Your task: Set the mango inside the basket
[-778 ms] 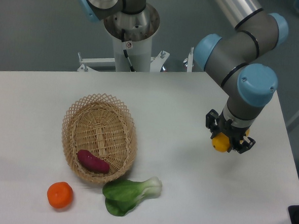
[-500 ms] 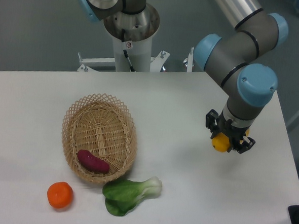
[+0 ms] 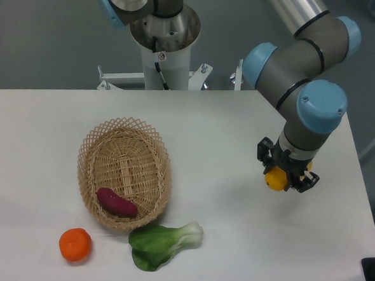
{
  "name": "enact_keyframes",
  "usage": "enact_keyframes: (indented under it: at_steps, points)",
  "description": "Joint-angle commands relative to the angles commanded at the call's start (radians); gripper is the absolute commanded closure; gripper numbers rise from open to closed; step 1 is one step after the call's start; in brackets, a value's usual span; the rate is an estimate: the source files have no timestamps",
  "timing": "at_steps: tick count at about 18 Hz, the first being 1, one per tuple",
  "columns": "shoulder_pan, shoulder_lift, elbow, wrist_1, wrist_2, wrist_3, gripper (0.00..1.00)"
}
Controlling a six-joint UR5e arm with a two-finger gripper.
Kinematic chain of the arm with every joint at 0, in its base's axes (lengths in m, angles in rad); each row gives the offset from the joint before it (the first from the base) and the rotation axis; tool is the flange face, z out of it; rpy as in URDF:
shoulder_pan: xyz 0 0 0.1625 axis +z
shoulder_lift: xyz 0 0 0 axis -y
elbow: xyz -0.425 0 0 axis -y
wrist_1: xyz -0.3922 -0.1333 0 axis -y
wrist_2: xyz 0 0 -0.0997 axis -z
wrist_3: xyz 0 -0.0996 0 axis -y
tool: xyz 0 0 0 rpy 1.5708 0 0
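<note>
Mango (image 3: 275,179) sits clamped between the fingers (image 3: 266,163), near the table (image 3: 238,137) edge; basket (image 3: 124,172) well apart.

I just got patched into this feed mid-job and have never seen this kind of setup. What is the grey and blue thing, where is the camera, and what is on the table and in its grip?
There is a single view, from a fixed camera looking down at a white table from the front. The grey machine with blue caps is a jointed robot arm; its base column stands behind the table. At its tip is the gripper, whose two dark fingers are closed around a yellow-orange fruit, the mango, held on the right side of the table. Only part of the mango shows.

On the left sits an oval wicker basket with a dark purple-red sweet potato lying inside it. In front of the basket lie a round orange fruit and a leafy green vegetable, whose leaf reaches the basket's rim.
</note>
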Motion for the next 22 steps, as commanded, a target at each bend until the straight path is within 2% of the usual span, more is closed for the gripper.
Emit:
enact_keyframes:
  at_steps: [4, 8, 11, 14, 18, 20, 22]
  points:
    - [-0.011, 0.018, -0.046, 0.063, -0.002, -0.002, 0.40]
    - [-0.015, 0.022, -0.046, 0.061, -0.023, -0.021, 0.40]
    - [-0.060, 0.026, -0.052, 0.055, -0.035, -0.093, 0.40]
    - [-0.135, 0.031, -0.058, 0.055, -0.037, -0.175, 0.40]
    - [-0.283, 0.049, -0.074, 0.055, -0.046, -0.305, 0.40]
    - [-0.345, 0.063, -0.113, 0.063, -0.046, -0.325, 0.40]
    - [-0.374, 0.104, -0.182, 0.087, -0.045, -0.324, 0.40]
